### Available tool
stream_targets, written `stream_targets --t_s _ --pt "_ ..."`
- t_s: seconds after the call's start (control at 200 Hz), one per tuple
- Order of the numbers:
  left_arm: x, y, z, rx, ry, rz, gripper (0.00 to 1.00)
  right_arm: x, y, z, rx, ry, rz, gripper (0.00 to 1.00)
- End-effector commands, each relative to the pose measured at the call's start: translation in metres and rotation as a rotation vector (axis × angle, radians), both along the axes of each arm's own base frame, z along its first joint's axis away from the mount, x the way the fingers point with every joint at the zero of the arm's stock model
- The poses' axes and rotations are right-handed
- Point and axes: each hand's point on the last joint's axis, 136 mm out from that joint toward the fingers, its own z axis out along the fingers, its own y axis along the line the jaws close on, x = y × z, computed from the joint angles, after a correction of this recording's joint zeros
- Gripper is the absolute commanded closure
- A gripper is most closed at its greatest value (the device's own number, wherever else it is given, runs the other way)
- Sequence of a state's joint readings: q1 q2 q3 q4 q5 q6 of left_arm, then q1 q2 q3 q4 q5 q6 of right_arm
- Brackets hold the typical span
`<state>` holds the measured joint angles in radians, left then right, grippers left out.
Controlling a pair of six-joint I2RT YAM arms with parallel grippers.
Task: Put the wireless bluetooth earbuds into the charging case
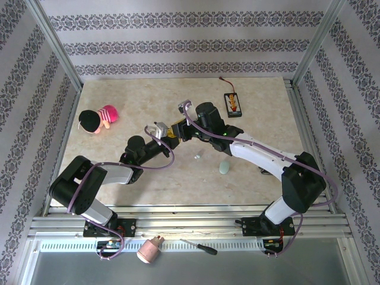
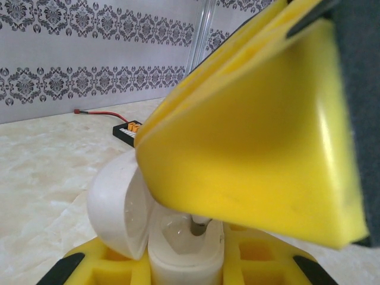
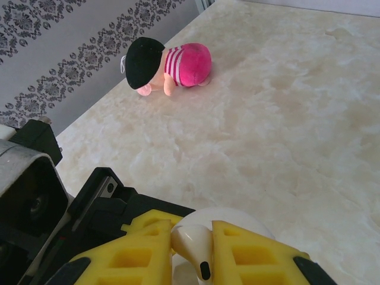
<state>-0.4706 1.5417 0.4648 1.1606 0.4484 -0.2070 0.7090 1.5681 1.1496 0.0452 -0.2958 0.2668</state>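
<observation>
The white earbud (image 3: 191, 244), judged light, rigid and slippery, is pinched by its head in the nearly closed right pincer (image 3: 193, 233), stem pointing into the open charging case (image 2: 181, 255), which is clamped in the shut left pincer (image 2: 181, 268).

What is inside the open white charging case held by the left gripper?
One earbud, its tip reaching down into the charging case cavity. The right gripper's fingers cover the rest of the cavity, so whether another earbud sits there is hidden.
</observation>
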Motion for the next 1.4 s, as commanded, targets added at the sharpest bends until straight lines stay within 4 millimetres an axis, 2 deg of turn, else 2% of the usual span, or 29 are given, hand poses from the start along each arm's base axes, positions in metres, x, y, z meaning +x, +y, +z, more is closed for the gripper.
stream_targets --t_s 0.0,0.28,0.45,0.759,0.999,1.089,1.254,1.394 --pt "0.0 -0.002 0.043 -0.086 -0.098 -0.002 0.92 -0.001 -0.004 -0.011 -0.015 0.019 -0.011 0.8" --pt "0.0 -0.001 0.048 -0.102 -0.101 0.001 0.92 -0.005 -0.006 -0.01 -0.017 0.017 0.001 0.8" --pt "0.003 0.0 0.048 -0.102 -0.088 0.017 0.92 -0.015 -0.002 -0.008 0.007 0.029 0.043 0.79" --pt "0.004 0.003 0.048 -0.099 -0.099 0.026 0.93 -0.022 -0.002 -0.016 -0.012 0.044 0.06 0.79" --pt "0.002 0.003 0.044 -0.081 -0.104 0.023 0.93 -0.036 0.013 -0.018 -0.045 0.025 0.141 0.77" --pt "0.001 0.003 0.044 -0.078 -0.108 0.024 0.93 -0.031 0.011 -0.017 -0.042 0.018 0.102 0.78" --pt "-0.001 0.004 0.045 -0.074 -0.121 0.024 0.93 -0.012 -0.01 -0.015 -0.019 0.043 -0.013 0.79" --pt "-0.003 0.003 0.044 -0.066 -0.136 0.013 0.93 -0.012 -0.013 -0.014 -0.001 0.067 -0.009 0.79"
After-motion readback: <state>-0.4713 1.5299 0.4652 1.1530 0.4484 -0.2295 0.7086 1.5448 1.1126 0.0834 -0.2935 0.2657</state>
